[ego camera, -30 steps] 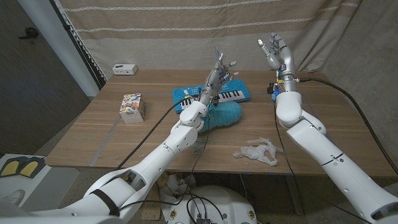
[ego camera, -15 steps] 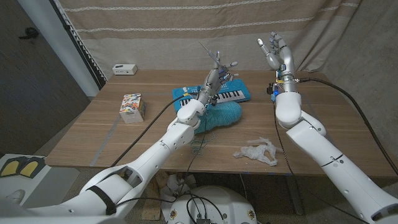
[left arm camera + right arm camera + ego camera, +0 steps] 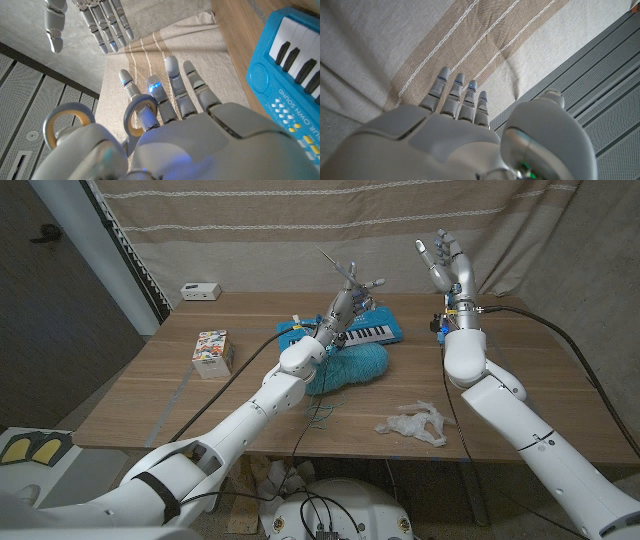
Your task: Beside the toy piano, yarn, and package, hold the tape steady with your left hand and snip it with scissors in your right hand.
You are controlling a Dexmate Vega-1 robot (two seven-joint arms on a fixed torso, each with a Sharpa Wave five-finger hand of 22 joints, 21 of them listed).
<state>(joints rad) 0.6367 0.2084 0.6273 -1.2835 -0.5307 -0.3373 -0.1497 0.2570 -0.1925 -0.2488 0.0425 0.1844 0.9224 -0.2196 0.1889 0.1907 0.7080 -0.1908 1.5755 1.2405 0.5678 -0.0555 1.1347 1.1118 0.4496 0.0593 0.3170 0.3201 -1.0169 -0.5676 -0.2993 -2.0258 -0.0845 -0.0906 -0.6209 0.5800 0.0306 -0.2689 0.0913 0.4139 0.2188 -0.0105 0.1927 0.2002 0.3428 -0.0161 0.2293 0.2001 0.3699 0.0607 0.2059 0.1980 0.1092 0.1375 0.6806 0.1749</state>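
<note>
Holding the scissors [image 3: 340,272] aloft, the left hand [image 3: 350,298] contradicts the task's roles; the right hand [image 3: 445,262] hangs released, so a handover seems next.

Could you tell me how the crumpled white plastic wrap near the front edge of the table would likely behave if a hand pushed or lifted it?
The crumpled white wrap looks thin and creased, so it would probably be floppy and deform rather than hold its shape. It appears very light, likely to slide across the wooden table with a slight push. Its loose folds suggest it would not roll.
</note>
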